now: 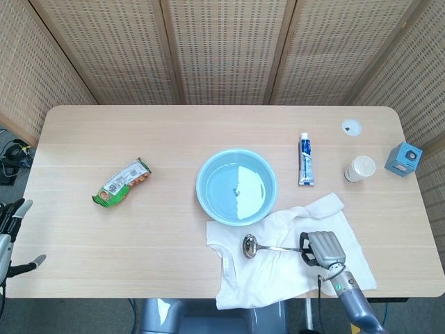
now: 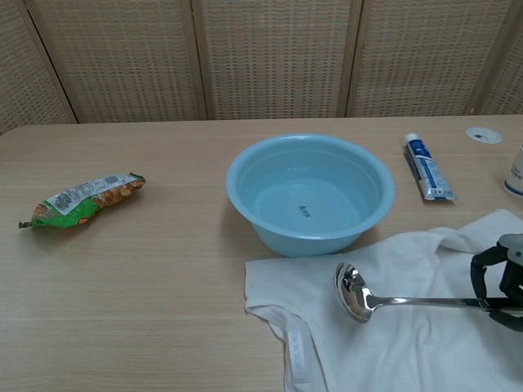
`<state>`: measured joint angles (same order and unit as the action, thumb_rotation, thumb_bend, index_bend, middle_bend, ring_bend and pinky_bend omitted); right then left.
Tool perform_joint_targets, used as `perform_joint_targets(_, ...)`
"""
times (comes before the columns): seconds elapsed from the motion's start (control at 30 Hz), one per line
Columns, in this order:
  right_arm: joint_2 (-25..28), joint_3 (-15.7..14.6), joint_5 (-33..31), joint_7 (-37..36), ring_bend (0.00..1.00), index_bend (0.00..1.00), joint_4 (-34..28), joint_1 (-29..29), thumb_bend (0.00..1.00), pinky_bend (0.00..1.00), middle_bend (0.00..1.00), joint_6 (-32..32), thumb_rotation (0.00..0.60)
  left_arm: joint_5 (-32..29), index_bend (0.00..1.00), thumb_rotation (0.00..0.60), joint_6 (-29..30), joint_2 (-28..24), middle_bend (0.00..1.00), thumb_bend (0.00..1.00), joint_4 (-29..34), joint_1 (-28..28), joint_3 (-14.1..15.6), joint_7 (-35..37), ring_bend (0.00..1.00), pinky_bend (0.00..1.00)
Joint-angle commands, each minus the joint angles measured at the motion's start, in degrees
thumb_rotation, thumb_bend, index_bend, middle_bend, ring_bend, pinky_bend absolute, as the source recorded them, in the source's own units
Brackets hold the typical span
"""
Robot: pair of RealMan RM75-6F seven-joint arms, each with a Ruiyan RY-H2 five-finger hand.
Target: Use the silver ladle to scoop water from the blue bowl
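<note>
Silver ladle (image 2: 359, 294) is grasped by the right hand (image 1: 322, 249) over white cloth (image 2: 409, 343); toothpaste (image 1: 305, 159) lettering is unreadable; left hand (image 1: 8, 236) lies released.

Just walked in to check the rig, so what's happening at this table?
The right hand grips the handle of the ladle, whose cup hangs just above the white shirt, short of the blue bowl. The bowl holds water; no scoop yet. The left hand sits idle at the table's left edge, holding nothing.
</note>
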<state>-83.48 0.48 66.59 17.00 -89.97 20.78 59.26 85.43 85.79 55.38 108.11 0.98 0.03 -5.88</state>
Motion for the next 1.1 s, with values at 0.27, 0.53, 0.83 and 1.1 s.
perform_joint_targets(0.27, 5.2, -1.4, 6.1, -1.3, 1.00, 0.68, -5.0, -0.4, 0.77, 1.00, 0.99, 2.0, 0.600, 0.0, 0.00, 0.600, 0.2, -0.1, 0.00, 0.00, 0.0, -0.1, 0.0, 0.2, 0.00, 0.00)
perform_joint_targets(0.53, 11.6, -0.8, 9.1, 4.2, 1.00, 0.68, -13.5, 0.9, 0.77, 1.00, 0.99, 3.9, 0.600, -0.2, 0.00, 0.600, -0.2, 0.0, 0.00, 0.00, 0.0, 0.2, -0.1, -0.1, 0.00, 0.00)
perform_joint_targets(0.83, 18.2, 6.9, -0.7, 17.4, 1.00, 0.69, -21.7, 7.7, 0.77, 1.00, 0.99, 2.3, 0.600, -1.1, 0.00, 0.600, -1.1, 0.5, 0.00, 0.00, -0.3, 0.6, -0.3, -0.5, 0.00, 0.00)
perform_joint_targets(1.1, 21.0, 14.3, -19.5, 29.9, 1.00, 0.69, -24.5, 18.1, 0.77, 1.00, 0.99, 1.5, 0.600, -1.6, 0.00, 0.600, -1.4, 0.5, 0.00, 0.00, -0.5, 0.8, -0.4, -0.1, 0.00, 0.00)
